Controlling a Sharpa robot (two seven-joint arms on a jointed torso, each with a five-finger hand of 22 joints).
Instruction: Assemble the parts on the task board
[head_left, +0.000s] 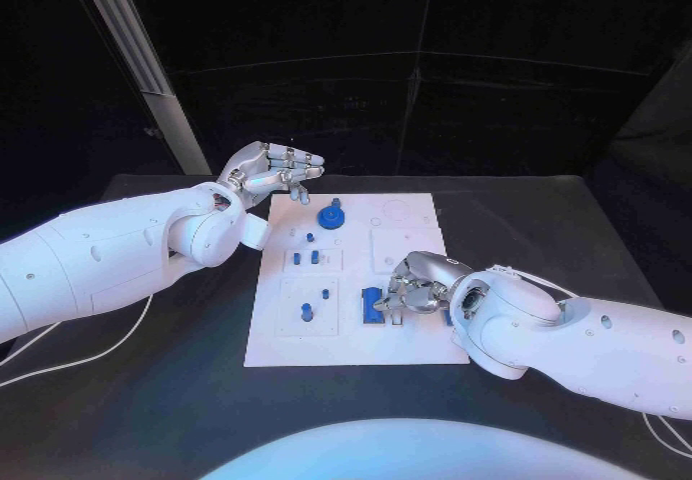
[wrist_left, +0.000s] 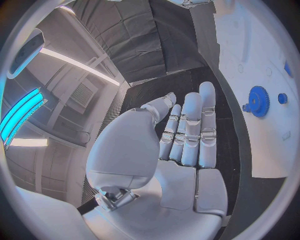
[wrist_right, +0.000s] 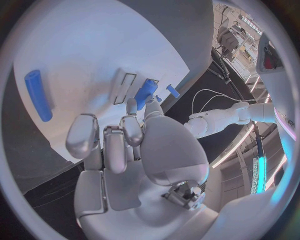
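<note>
Black tabletop carries the white task board (head_left: 411, 345) mid-frame. Head view: left hand (head_left: 271, 171) at upper left, fingers curled, empty; right hand (head_left: 414, 285) hovers above a blue block (head_left: 371, 305), grip unclear. Left wrist view: blue gear (wrist_left: 257, 101), rigid, light, best taken by its rim. Right wrist view: smooth blue cylinder (wrist_right: 38, 95).

A black table (head_left: 548, 230), perhaps cloth-covered, beneath dark curtains (head_left: 433, 90).

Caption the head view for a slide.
Right robot hand works above blue parts on the board; left robot hand hovers beside the gear.
</note>
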